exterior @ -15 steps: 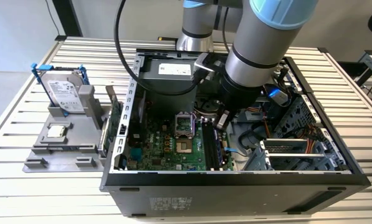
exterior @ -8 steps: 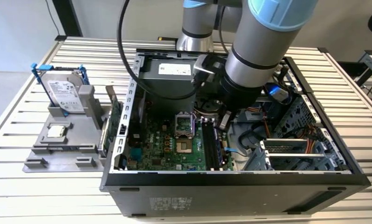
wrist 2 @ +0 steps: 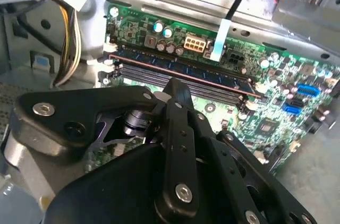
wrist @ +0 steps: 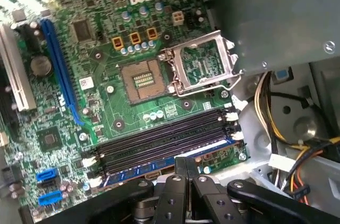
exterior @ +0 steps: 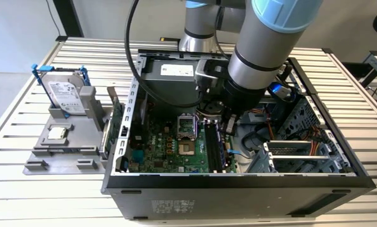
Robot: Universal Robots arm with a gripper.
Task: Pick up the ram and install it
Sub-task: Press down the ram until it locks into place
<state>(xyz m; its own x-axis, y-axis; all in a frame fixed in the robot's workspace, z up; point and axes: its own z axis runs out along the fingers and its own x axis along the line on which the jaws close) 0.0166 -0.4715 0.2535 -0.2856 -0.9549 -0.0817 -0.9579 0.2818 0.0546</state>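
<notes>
Lower centre-right of the exterior view, inside the open computer case (exterior: 239,191) — gripper (exterior: 229,126) down over the black memory slots (exterior: 212,146) of the motherboard (exterior: 157,146).

In both wrist views, fingertips drawn together with no gap showing. Not clamped around the stick, by the look of it, but resting on or just above its top edge. Actual contact hard to confirm.

The ram (wrist: 212,148) already standing upright in the slot closest to the gripper (wrist: 187,161), lying along the slot's full length, with the remaining black slots beside it empty. Seen too in the second wrist view, where the ram (wrist 2: 212,77) runs just beyond the fingertip (wrist 2: 178,88).

Judged as the seating stage: stick placed, final press in hand.

To do this well:
- Push straight down along the slot's plane; avoid any lean toward the neighbouring slots or the open CPU socket (wrist: 144,79).
- Keep the contact on the stick's upper edge only, never on its chips.
- Press near the middle, or work each end in turn, so that neither end rides high.
- Watch the white latches (wrist: 232,135) at the slot ends — both closed against the stick means seated.
- Ease force in gradually; a tilted stick may bind or flex the board.
- Mind the cable bundle (wrist: 276,165) beside the slot end.
</notes>
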